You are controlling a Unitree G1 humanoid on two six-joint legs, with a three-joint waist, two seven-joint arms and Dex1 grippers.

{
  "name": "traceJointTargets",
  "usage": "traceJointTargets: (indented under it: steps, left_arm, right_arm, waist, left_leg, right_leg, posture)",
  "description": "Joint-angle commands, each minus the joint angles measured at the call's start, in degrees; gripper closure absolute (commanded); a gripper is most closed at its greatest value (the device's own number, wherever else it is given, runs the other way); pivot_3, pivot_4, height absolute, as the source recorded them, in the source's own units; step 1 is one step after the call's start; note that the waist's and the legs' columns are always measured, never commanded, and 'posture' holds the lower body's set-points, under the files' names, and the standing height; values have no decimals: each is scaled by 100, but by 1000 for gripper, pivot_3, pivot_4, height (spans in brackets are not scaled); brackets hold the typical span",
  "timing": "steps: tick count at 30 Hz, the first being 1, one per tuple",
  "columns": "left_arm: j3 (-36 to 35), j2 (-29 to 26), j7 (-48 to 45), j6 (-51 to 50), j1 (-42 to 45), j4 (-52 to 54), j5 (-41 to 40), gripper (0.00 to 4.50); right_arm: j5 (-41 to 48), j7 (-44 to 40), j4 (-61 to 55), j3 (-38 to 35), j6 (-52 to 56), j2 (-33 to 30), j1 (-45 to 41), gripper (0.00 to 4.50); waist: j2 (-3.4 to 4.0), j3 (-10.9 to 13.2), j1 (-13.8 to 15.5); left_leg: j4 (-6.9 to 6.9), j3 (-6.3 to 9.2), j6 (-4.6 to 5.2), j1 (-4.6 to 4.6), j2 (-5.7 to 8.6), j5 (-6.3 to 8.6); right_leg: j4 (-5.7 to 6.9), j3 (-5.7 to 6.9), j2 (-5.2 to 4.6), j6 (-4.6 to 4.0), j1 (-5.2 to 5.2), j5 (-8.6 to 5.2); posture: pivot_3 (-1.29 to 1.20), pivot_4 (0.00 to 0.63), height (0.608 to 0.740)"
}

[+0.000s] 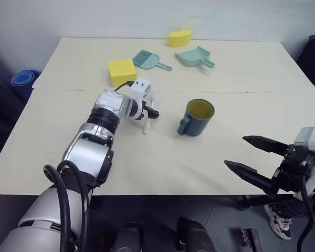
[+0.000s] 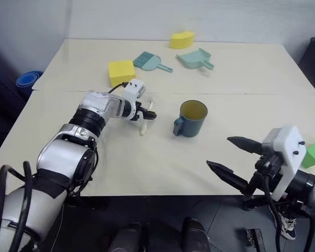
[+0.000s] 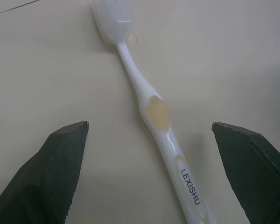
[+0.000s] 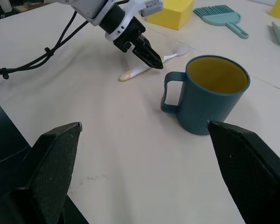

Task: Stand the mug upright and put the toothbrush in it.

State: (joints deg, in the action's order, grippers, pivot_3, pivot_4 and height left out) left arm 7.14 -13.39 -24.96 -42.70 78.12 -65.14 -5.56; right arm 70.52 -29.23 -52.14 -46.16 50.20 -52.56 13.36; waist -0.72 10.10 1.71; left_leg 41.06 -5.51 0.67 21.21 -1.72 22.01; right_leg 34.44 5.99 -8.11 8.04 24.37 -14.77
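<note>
With the left tool (image 3: pixel 149 135) spread open over it, the toothbrush (image 3: pixel 151 109) looks light, stiff and slick, best pinched across its thicker handle mid-length.

Upright mug (image 4: pixel 213 95), toothbrush (image 4: pixel 151 65) under left pincer (image 4: pixel 147 53)

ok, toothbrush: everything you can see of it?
The toothbrush is slim glossy white plastic with pale-yellow grip pads, a small white bristle head and "LEXISHU" printed on the handle. It lies flat on the cream table, beside the upright mug on its handle side, apart from it. The open left gripper straddles its handle; its fingers are not closed on it.
</note>
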Motion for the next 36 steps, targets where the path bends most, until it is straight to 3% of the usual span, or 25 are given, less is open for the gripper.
traceJointTargets:
  steps: [1, 5, 8, 13, 16, 19, 26, 33, 36]
  left_arm:
    - [-289, 117, 276, 122, 135, -335, 46, 187]
    - [-519, 141, 363, 77, 166, -466, 41, 1112]
    - [-635, 123, 425, 63, 168, -490, 66, 2171]
    - [-717, 69, 509, 41, 131, -477, 149, 3496]
    - [-947, -42, 686, 407, 154, -370, 33, 4019]
    - [-1351, -221, 604, 883, 218, -91, -258, 4019]
    - [-1621, -461, 356, 727, 219, 406, -412, 4019]
    - [-2185, -238, -6, 1080, 390, 1288, -1089, 4019]
    - [-2365, 99, -593, 1121, 342, 2009, -1686, 4019]
  right_arm:
    - [181, 26, -213, -306, -171, -189, 128, 11]
    - [243, 22, -203, -301, -247, -287, 183, 0]
    - [327, -11, -195, -285, -301, -366, 196, 0]
    - [299, -124, -124, -262, -327, -520, 198, 0]
    - [302, -112, -68, -229, -332, -562, 174, 0]
    - [318, -113, -14, -248, -319, -607, 187, 0]
    - [770, -46, 178, -433, -296, -681, 233, 0]
    - [608, 64, 294, -405, -336, -737, 131, 0]
    - [578, 115, 307, -443, -337, -694, 139, 0]
  waist:
    - [0, 0, 7]
    - [-2, -2, 11]
    - [-2, -2, 18]
    - [-2, -2, 26]
    - [-2, -2, 25]
    - [-8, 2, 9]
    - [-8, 2, 13]
    - [-13, 5, 22]
    - [-13, 5, 16]
  left_leg:
    - [0, 1, 0, -1, 0, 0]
    - [1, 1, 1, -3, 0, 0]
    - [1, 2, 1, -3, 0, 0]
    - [1, 2, 1, -2, 0, 0]
    - [1, 2, 1, -3, 0, 0]
    - [1, 2, 1, 0, 0, 0]
    - [0, 4, 1, 1, 0, 0]
    - [2, 6, 1, 6, -1, 0]
    - [1, 6, 1, 4, -1, 0]
  right_leg:
    - [0, 0, 0, 0, 0, 0]
    - [1, 0, 0, 0, -3, 0]
    - [1, 0, -1, 0, -3, 0]
    - [1, 1, 0, 0, -3, 0]
    - [1, 1, 0, 0, -3, 0]
    - [1, 1, -1, 0, -2, 0]
    - [5, 4, 0, 3, 0, 2]
    - [3, 4, -1, 4, 2, 2]
    - [4, 4, 0, 4, 2, 2]
  posture:
    - [0, 150, 740]
    - [0, 150, 740]
    - [0, 150, 740]
    - [0, 150, 740]
    - [0, 150, 740]
    - [0, 150, 740]
    - [0, 150, 740]
    - [0, 150, 740]
    - [0, 150, 740]
